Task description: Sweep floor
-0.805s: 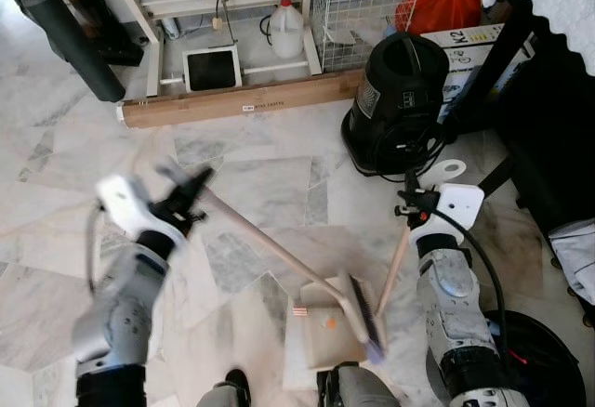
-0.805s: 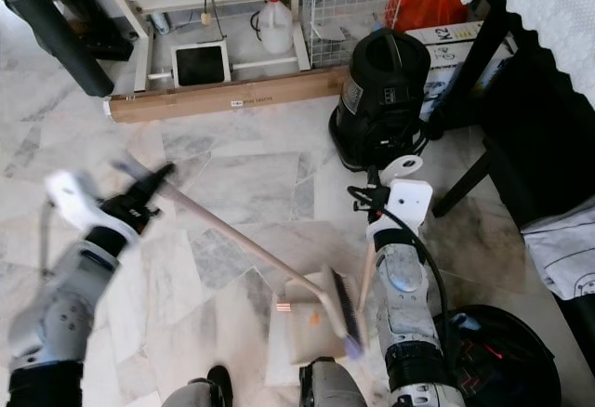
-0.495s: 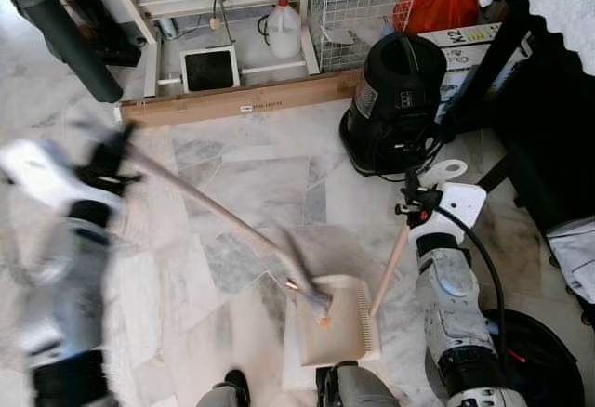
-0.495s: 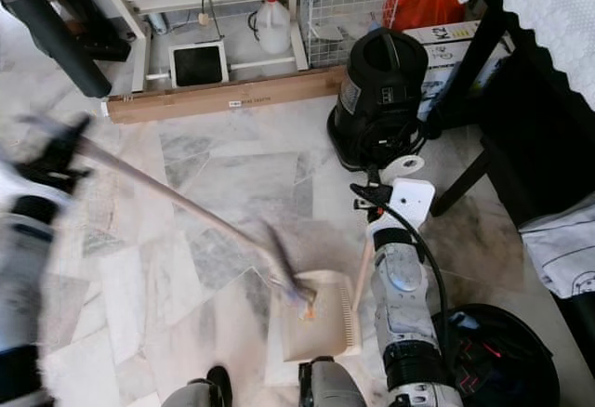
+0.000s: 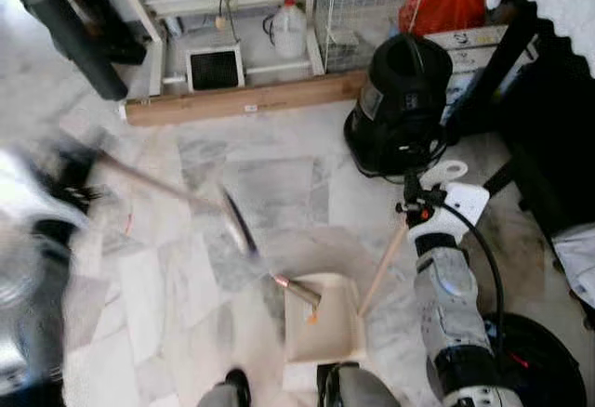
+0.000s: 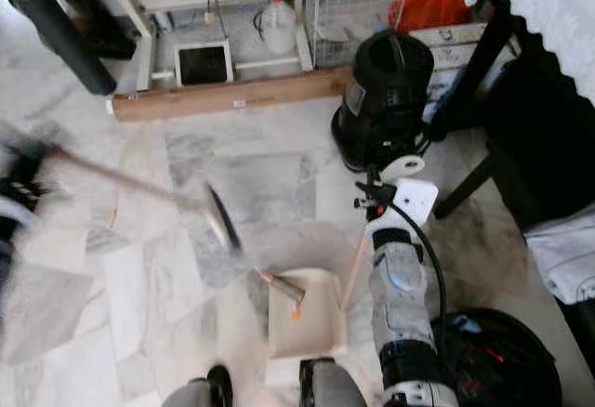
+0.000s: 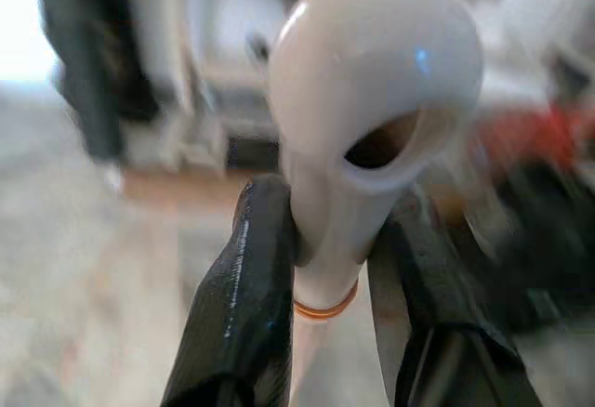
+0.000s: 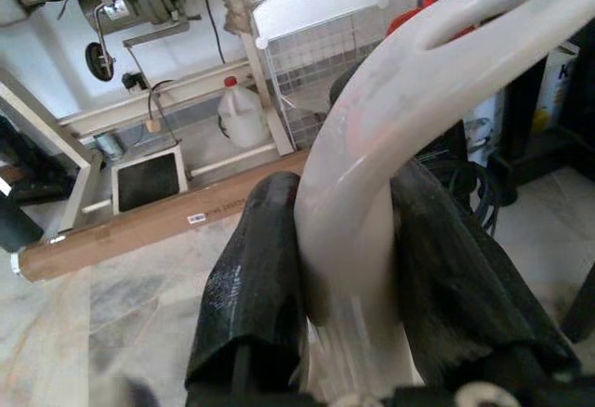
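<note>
My left gripper (image 7: 330, 277) is shut on the white end of the broom handle (image 7: 372, 100). In the left eye view that arm is a blur at the far left, and the broom's stick (image 5: 158, 182) slants down to the broom head (image 5: 238, 226), which is out over the marble floor, left of the dustpan. The beige dustpan (image 5: 325, 337) lies in front of my feet with an orange scrap (image 5: 311, 314) in it and a small copper-tipped tube (image 5: 296, 288) at its far edge. My right gripper (image 8: 344, 268) is shut on the dustpan's white grip (image 8: 390, 119), holding its long stick (image 5: 383, 268) upright.
A black canister vacuum (image 5: 400, 100) stands just beyond my right arm. A long brown tube (image 5: 242, 100) lies across the floor at the back, with a white jug (image 5: 290, 28), a wire rack (image 5: 358, 21) and a red bag (image 5: 446, 3) behind it. Dark furniture (image 5: 548, 119) lines the right.
My left arm has swung out to the left, pulling the broom head off the dustpan and away over the floor. The right arm and the dustpan have held still.
</note>
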You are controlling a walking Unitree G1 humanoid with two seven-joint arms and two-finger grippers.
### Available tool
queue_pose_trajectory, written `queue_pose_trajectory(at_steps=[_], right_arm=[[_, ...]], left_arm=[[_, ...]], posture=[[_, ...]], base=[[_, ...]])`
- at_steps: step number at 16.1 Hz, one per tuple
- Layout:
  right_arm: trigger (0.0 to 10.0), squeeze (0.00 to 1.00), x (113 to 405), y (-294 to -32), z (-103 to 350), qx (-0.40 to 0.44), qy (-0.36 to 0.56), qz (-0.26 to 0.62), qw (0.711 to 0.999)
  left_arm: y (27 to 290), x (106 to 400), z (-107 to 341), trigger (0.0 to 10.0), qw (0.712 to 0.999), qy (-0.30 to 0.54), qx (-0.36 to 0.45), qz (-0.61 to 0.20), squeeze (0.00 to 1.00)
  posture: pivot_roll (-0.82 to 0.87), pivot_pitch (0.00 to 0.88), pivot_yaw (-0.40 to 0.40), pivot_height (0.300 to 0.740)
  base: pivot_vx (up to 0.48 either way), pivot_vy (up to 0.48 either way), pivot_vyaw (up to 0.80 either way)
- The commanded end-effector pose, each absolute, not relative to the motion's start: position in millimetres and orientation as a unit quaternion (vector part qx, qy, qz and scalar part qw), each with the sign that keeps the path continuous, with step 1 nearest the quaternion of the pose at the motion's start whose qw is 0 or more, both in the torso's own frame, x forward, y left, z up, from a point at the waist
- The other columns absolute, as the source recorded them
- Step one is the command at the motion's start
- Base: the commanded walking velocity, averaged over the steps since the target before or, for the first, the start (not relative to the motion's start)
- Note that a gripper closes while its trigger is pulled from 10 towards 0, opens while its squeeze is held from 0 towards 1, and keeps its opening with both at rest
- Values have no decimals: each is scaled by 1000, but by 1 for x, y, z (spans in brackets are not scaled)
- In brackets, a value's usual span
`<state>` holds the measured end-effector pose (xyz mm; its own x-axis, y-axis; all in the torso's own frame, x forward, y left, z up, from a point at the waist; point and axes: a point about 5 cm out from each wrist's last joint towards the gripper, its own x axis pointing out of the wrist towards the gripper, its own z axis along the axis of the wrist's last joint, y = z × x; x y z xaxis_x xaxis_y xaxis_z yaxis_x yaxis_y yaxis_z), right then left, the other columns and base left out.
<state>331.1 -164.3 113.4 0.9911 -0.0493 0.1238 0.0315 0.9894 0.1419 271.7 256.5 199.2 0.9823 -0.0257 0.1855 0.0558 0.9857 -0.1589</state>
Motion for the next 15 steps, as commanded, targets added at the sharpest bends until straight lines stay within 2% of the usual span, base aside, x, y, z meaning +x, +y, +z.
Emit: queue_pose_trajectory(at_steps=[1,5,7,11,15], right_arm=[[10000,0,319,-148,76,134,21,-9,991],[10000,0,320,-151,80,135,14,-8,991],[10000,0,320,-151,80,135,14,-6,991],[10000,0,321,-147,79,138,17,1,990],[10000,0,325,-148,83,141,6,0,990]], left_arm=[[247,272,190,10000,992,-71,-84,-57,0],[224,268,168,10000,988,-13,-22,-150,0],[221,266,167,10000,985,-4,-31,-168,0],[220,267,179,10000,983,-38,-73,-164,0],[225,270,191,10000,989,-78,-36,-120,0]], posture=[[39,338,63,740],[28,342,61,740],[33,344,61,740],[42,339,60,740],[45,298,63,740]], base=[[0,0,0],[0,0,0],[0,0,0],[0,0,0],[0,0,0]])
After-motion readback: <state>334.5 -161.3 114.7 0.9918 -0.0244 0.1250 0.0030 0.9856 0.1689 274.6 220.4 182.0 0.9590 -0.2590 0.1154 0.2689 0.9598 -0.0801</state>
